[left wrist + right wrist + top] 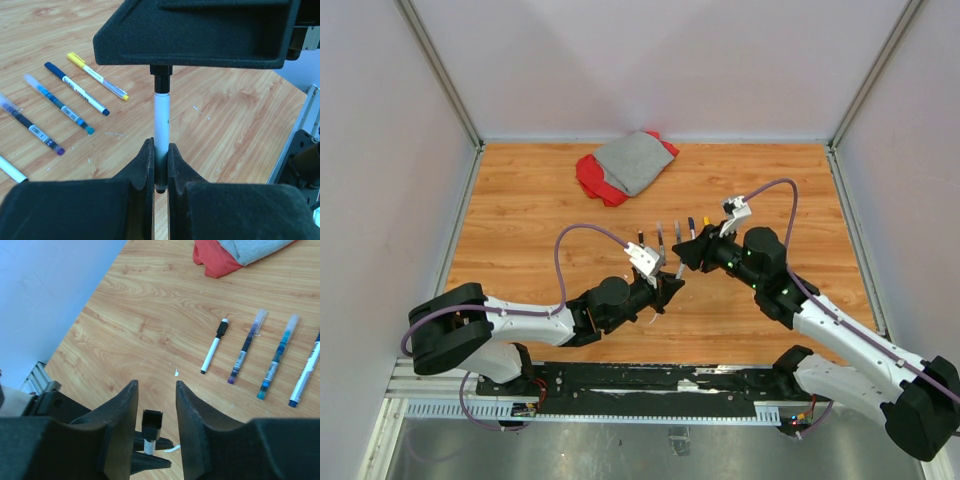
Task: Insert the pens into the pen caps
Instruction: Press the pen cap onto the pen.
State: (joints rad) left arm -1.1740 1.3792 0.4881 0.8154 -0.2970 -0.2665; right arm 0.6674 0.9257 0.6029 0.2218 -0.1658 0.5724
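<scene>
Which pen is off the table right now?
The white pen with the black end, clamped in the left end effector. The other pens all lie flat on the table.

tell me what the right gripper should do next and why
Probably close the right gripper onto the black end of the white pen. That end sits between its fingers with a gap on each side, so nothing is gripped there yet. The left gripper is shut on the barrel and looks to hold it steady.
</scene>
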